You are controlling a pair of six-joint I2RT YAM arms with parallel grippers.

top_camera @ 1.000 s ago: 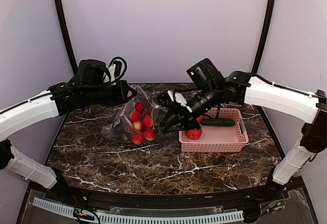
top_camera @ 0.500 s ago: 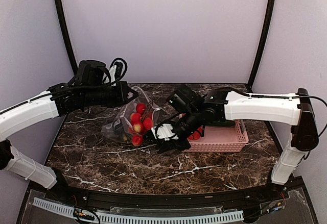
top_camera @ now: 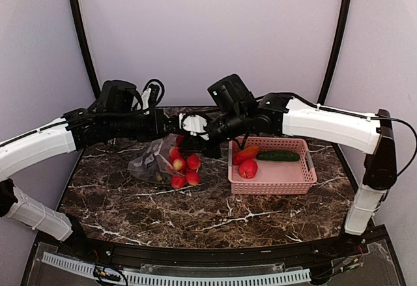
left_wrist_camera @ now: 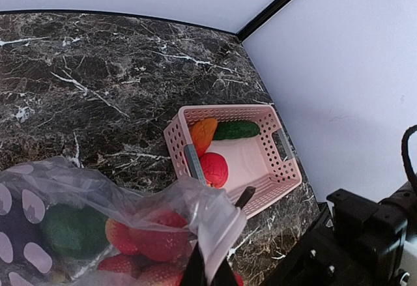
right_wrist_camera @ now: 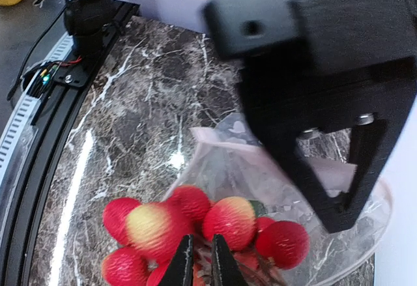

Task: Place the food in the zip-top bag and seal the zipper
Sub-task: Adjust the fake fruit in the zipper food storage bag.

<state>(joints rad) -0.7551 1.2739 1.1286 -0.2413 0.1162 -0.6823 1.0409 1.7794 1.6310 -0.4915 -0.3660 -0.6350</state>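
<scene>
- Left gripper [left_wrist_camera: 207, 274]: fingers pressed together at the bottom centre of the left wrist view, with a fold of the zip-top bag [left_wrist_camera: 45, 188] pinched between them. You hold the bag by its edge so that it hangs as a pouch and the load sags below the grip.
- Right gripper [right_wrist_camera: 199, 263]: fingers drawn to a narrow slit at the bottom centre of the right wrist view, directly over the red berries [right_wrist_camera: 228, 222]. That gap suits thin film, but it is not nipping the bag. No film is plainly visible between the tips.
- Top view: both grippers meet at centre frame, close together above the bag. The bag hangs just left of centre, its lower part apparently down on the marble table [top_camera: 260, 214].
- In the bag: the berry cluster, plus a green pepper [left_wrist_camera: 71, 230] at the lower left of the left wrist view.
- Not yet bagged: the pink basket [top_camera: 273, 183], right of centre, holds the cucumber [top_camera: 278, 156], the orange-red long piece [top_camera: 246, 154] and a red round piece [top_camera: 247, 169].
- Judgement: the one grip on the bag suggests you are steadying the mouth. With only the left gripper occupied, the right is free to fetch from the basket.
- Zipper: you cannot separate the strip from the crumpled film in these views. Judged unsealed, with three pieces outside the bag.
</scene>
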